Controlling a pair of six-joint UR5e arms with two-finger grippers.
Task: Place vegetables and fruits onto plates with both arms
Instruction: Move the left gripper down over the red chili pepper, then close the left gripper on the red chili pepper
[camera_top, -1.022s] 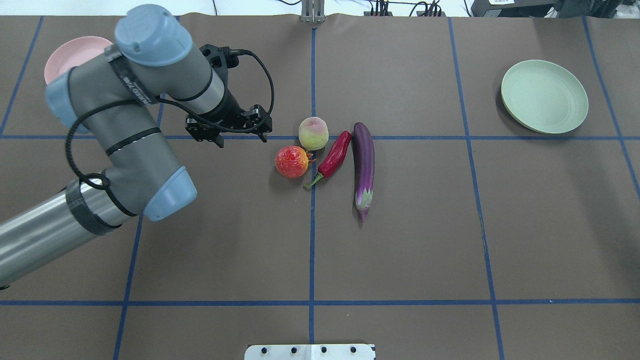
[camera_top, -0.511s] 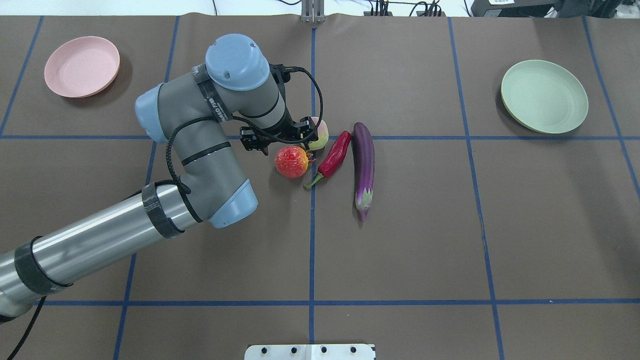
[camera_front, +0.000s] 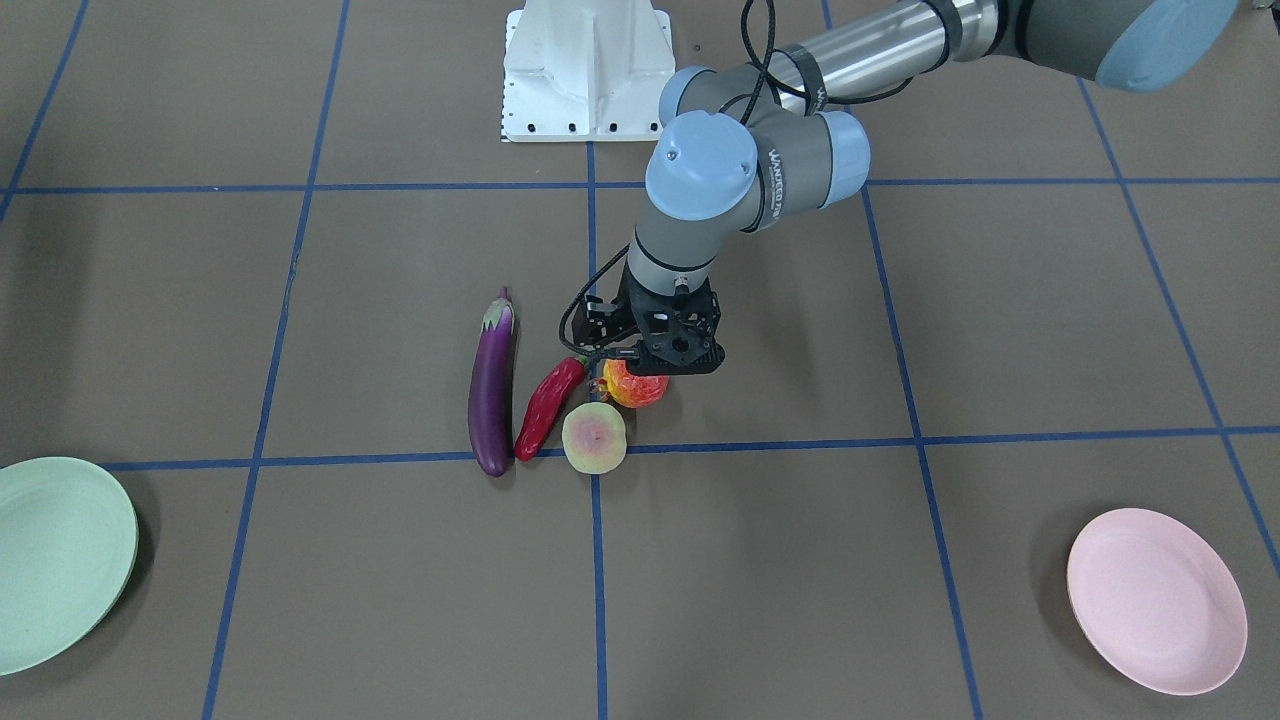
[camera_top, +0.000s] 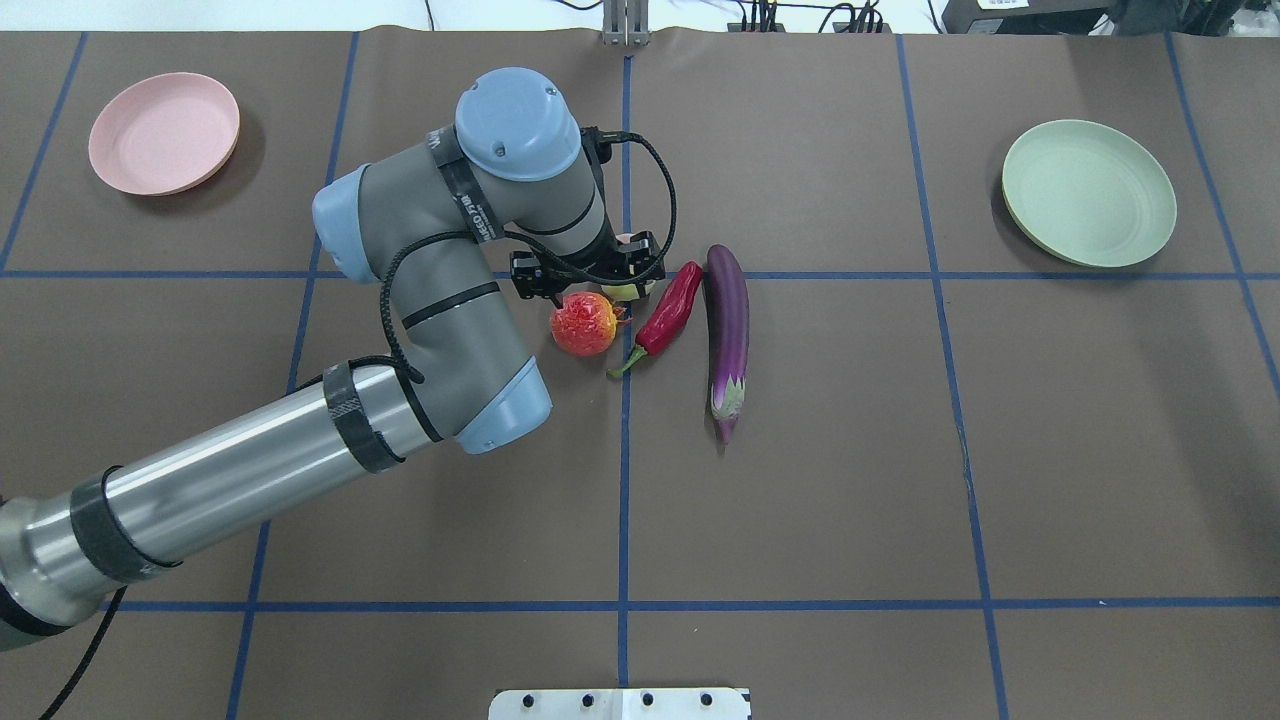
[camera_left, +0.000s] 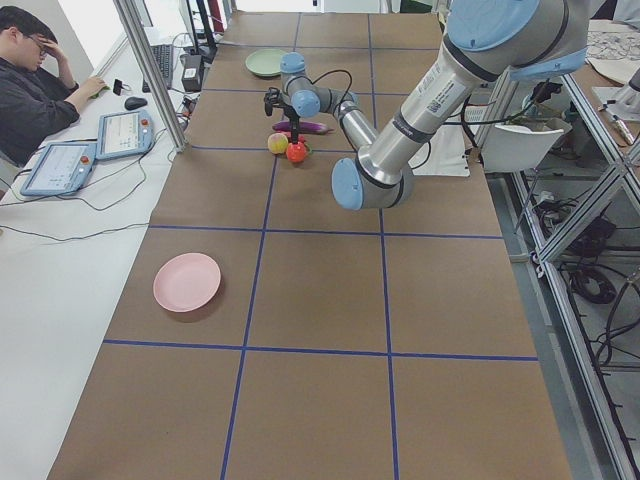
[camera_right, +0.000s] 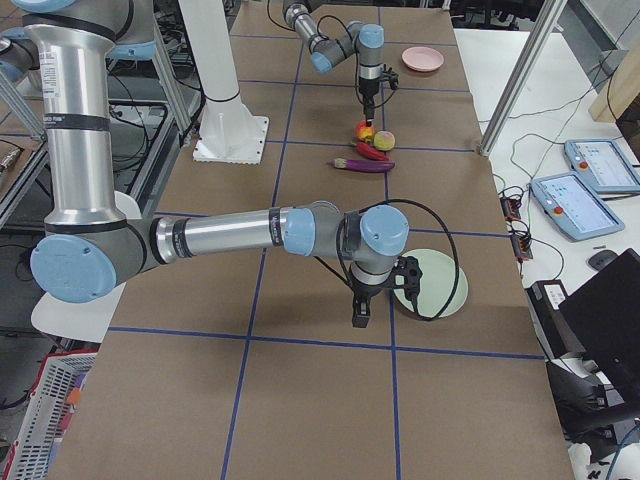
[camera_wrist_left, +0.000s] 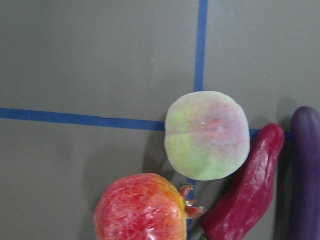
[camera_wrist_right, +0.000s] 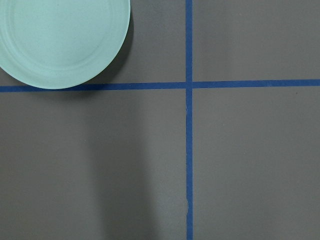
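Observation:
My left gripper (camera_top: 590, 285) hangs open just above the two fruits, with nothing between its fingers. In the front view the left gripper (camera_front: 665, 365) stands over the red mottled fruit (camera_front: 637, 388), beside the pale yellow-green fruit (camera_front: 594, 437). The dark red chili (camera_top: 670, 308) and the purple eggplant (camera_top: 727, 325) lie just to their right. Far left at the back sits the pink plate (camera_top: 163, 132), far right the mint plate (camera_top: 1088, 192). My right gripper (camera_right: 360, 318) hovers next to the mint plate (camera_right: 435, 285); it is open.
Blue tape lines divide the brown table cover into squares. The white robot base (camera_front: 585, 70) stands at the table's near edge. A person (camera_left: 35, 90) sits at a side desk with tablets. Bare cover surrounds the food cluster.
My left arm has swung right, away from the pink plate, and now hangs over the two fruits. The pale fruit is now mostly hidden under the gripper in the overhead view.

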